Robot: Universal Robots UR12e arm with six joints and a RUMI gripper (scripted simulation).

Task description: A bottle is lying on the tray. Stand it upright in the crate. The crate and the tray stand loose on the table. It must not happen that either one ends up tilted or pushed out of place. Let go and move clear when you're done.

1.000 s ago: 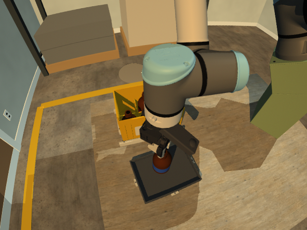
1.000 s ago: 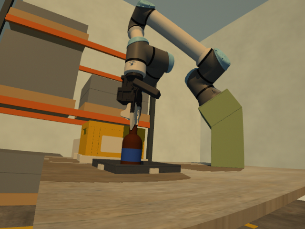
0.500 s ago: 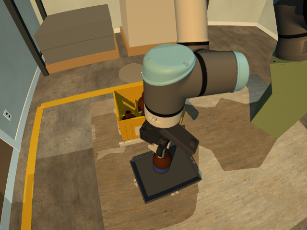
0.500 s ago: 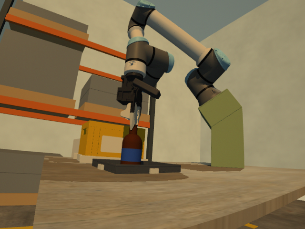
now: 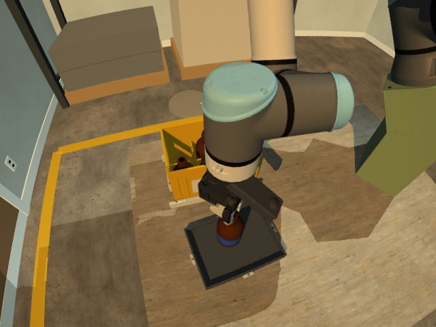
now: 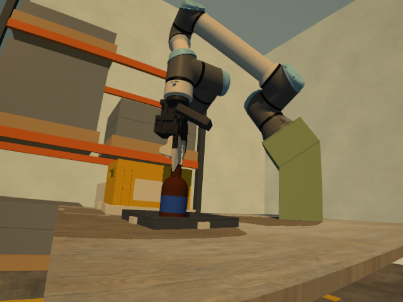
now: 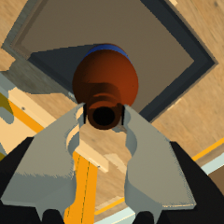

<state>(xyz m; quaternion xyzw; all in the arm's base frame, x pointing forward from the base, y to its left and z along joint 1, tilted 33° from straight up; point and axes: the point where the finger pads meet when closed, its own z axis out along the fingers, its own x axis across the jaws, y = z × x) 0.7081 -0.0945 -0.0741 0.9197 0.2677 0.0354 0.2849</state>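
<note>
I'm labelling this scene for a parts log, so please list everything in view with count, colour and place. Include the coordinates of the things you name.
brown bottle with blue band [image 5: 229,230] [image 6: 174,195] [image 7: 106,75]: one, upright at the tray, neck between the fingers
shallow rectangular tray [image 5: 246,260] [image 6: 195,223] [image 7: 204,62]: one, dark grey, on the wooden table [image 5: 334,281] [image 6: 195,260]
open crate [image 5: 184,181] [image 6: 118,185]: one, yellow, beyond the tray
bottles in crate: at least two, brown
boxes: several, grey and tan, background
angular pedestal [image 5: 411,112] [image 6: 299,188]: one, olive green
jointed arm: one, grey, cream and light blue
two-jaw gripper [image 5: 229,219] [image 6: 175,168] [image 7: 104,105]: one, black and pale grey

No visible change from earlier pictures.
</note>
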